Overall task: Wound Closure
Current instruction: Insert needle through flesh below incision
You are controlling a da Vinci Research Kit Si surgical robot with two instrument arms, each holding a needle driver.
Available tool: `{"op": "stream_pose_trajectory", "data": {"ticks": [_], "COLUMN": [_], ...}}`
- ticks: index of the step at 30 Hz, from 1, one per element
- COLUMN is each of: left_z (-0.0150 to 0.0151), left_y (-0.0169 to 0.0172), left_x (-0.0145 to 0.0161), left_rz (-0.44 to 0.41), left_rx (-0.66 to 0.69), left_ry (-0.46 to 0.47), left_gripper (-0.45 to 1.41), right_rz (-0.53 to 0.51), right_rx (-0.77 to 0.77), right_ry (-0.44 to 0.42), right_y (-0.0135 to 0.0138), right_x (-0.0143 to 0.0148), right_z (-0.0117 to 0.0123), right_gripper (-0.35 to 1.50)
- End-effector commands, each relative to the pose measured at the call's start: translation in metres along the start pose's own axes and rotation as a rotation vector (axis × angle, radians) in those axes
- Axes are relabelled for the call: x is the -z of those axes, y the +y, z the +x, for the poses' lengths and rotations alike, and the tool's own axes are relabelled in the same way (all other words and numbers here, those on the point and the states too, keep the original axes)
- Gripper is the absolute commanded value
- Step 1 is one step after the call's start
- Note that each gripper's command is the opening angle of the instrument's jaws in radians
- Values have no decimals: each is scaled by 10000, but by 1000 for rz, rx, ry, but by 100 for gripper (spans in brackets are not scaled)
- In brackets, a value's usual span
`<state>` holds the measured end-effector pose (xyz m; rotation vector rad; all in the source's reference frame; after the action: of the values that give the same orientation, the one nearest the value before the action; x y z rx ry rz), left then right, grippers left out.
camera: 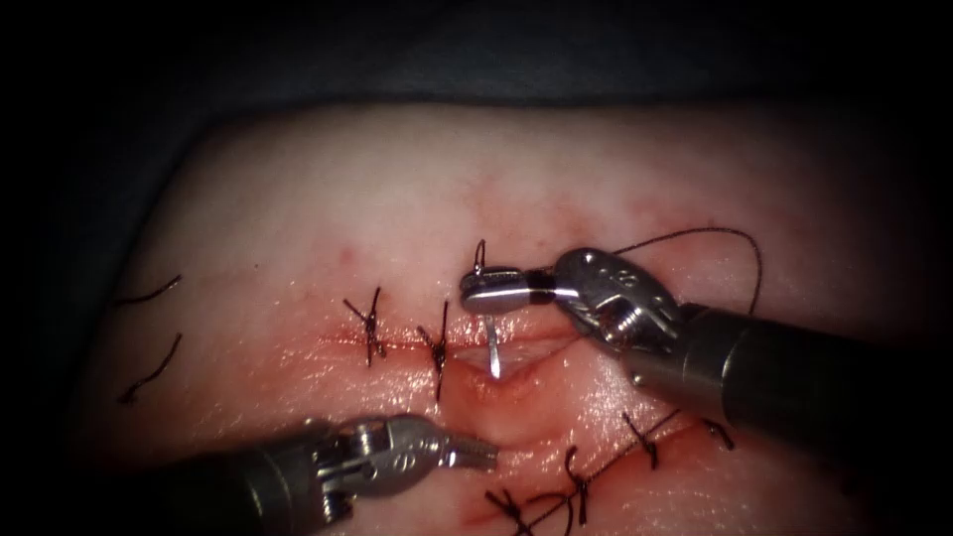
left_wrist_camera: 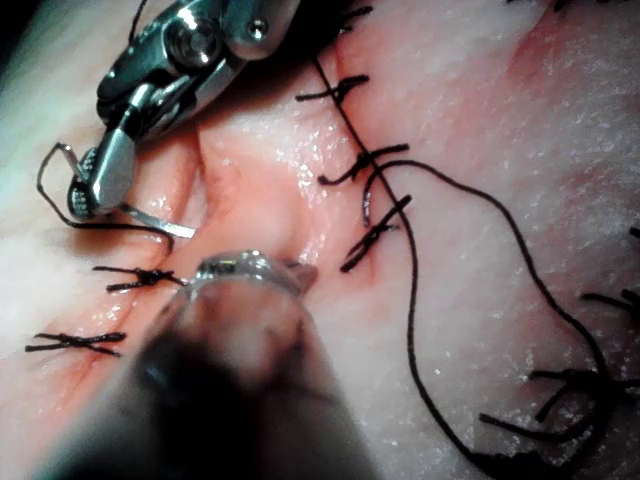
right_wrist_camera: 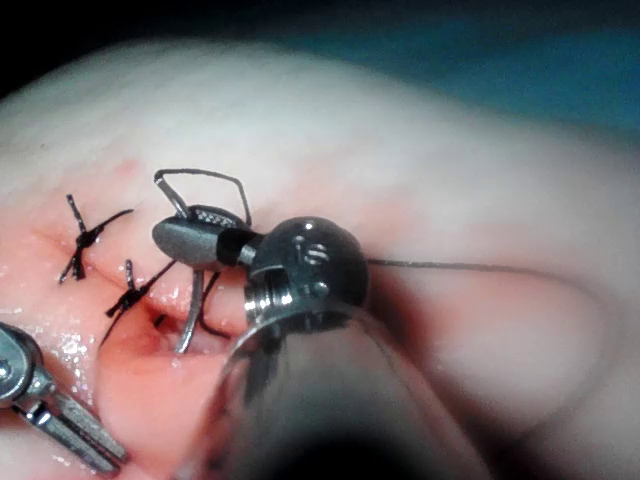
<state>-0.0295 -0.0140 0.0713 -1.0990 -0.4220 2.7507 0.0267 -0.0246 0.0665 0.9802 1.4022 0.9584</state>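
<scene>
My right tool (camera: 475,291) reaches in from the right, jaws shut on the curved needle (camera: 492,357) toward its tail end. The needle hangs below the jaws, its tip down in the open stretch of the cut (camera: 516,375); I cannot tell whether it has entered the tissue. The right wrist view has the needle (right_wrist_camera: 190,315) crossing under those jaws (right_wrist_camera: 175,238). Dark thread (camera: 695,231) arcs from the needle's tail over the right tool. My left tool (camera: 476,454) lies low, below the cut, shut on nothing.
Two tied stitches (camera: 369,328) (camera: 437,347) close the cut to the left of the needle. A second stitched line (camera: 645,437) runs below the right tool. Loose thread pieces (camera: 149,372) lie far left. Red fluid wets the tissue (camera: 397,199) around the cut.
</scene>
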Motion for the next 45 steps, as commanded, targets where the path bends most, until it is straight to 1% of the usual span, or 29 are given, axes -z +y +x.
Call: {"op": "stream_pose_trajectory", "data": {"ticks": [1,4,6,8,12,16,27,30,34,36,37,38,39,40,41,42,43,44,45], "left_z": [3,3,3,3,3,4,4,4,5,5,5,6,6,5,5,5,5,6,6], "left_y": [-6,-6,-6,-6,-7,-8,-10,-10,-10,-10,-10,-9,-8,-7,-6,-6,-7,-7,-8], "left_x": [-4,-4,-4,-4,-3,-3,-1,0,0,0,1,2,3,5,7,9,13,15,16], "left_rz": [-1,-1,-1,-2,-2,-1,-1,-1,1,1,1,1,1,-1,2,9,34,45,50], "left_rx": [-2,-3,-3,-2,-2,-1,0,0,1,1,1,1,0,-7,-24,-28,-42,-37,-34], "left_ry": [1,1,1,2,2,1,-1,0,-2,-2,-2,-2,-3,-5,1,11,43,59,73], "left_gripper": [-27,-28,-28,-28,-30,-33,-37,-38,-40,-40,-40,-40,-40,-40,-40,-38,-25,-10,0], "right_rz": [5,8,-14,-33,-38,-34,-28,-47,-66,-74,-70,-68,-62,-41,-20,0,13,7,-1], "right_rx": [-14,-55,-96,-108,-132,-194,-210,-219,-235,-276,-365,-412,-470,-518,-537,-544,-557,-557,-558], "right_ry": [0,-5,-31,-40,-48,-56,-53,-43,-25,-15,-3,24,69,107,146,185,230,235,241], "right_y": [-1,-7,-14,-18,-23,-29,-55,-58,-58,-56,-55,-53,-50,-48,-45,-41,-34,-30,-25], "right_x": [-11,-11,-13,-12,-10,-13,-15,-12,-7,-8,-9,-9,-9,-9,-8,-7,-2,1,4], "right_z": [-1,-9,-15,-16,-16,-31,-40,-46,-43,-38,-34,-29,-21,-15,-9,-3,11,16,24], "right_gripper": [-35,-35,-35,-35,-35,-35,-35,-35,-35,-35,-35,-35,-35,-11,31,63,106,111,118]}}
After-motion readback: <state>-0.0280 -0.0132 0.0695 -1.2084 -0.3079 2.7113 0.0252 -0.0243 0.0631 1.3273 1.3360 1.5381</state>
